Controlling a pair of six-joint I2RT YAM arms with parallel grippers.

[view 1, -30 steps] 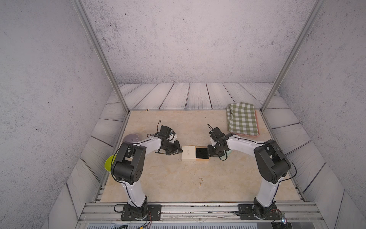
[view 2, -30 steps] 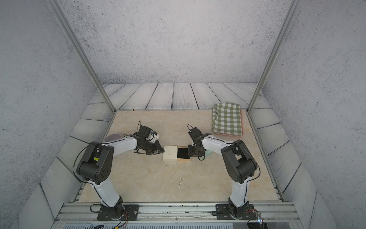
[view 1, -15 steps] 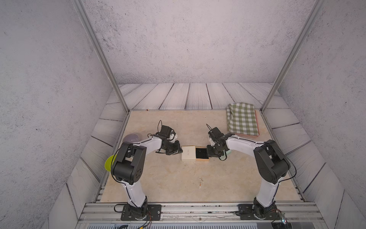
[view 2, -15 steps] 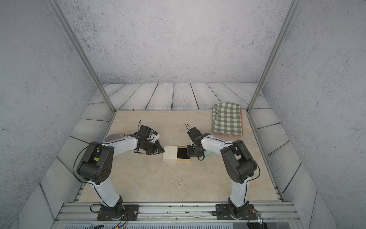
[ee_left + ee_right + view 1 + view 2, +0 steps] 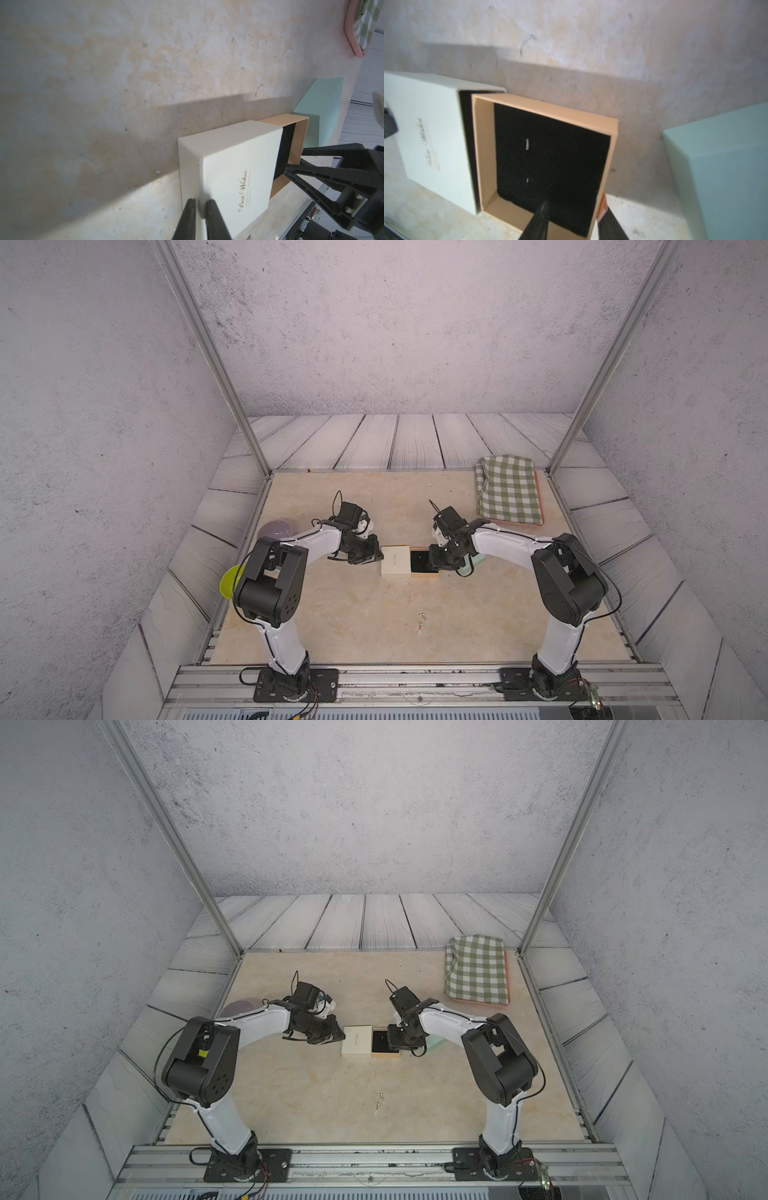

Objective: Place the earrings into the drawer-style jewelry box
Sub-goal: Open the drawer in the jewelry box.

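Note:
The drawer-style jewelry box (image 5: 395, 562) (image 5: 357, 1042) lies mid-table, a cream sleeve with gold lettering (image 5: 228, 166). Its tan tray (image 5: 546, 108), lined in black, is slid out toward the right arm. My left gripper (image 5: 379, 558) (image 5: 200, 204) is shut, with its tips against the sleeve's left end. My right gripper (image 5: 435, 563) (image 5: 574, 207) is open and straddles the tray's outer wall. One of its fingers is over the black lining and the other is outside by an orange tab. The earrings (image 5: 422, 620) (image 5: 379, 1102) lie loose on the table, nearer the front than the box.
A mint-green box (image 5: 473, 566) (image 5: 726, 166) sits just to the right of the tray, under my right wrist. A green checked cloth (image 5: 509, 489) lies at the back right. A purple bowl (image 5: 276, 529) and a yellow-green dish (image 5: 230, 580) sit at the left edge.
My right gripper has edged slightly toward the box. The box, the earrings and my left gripper have stayed where they were.

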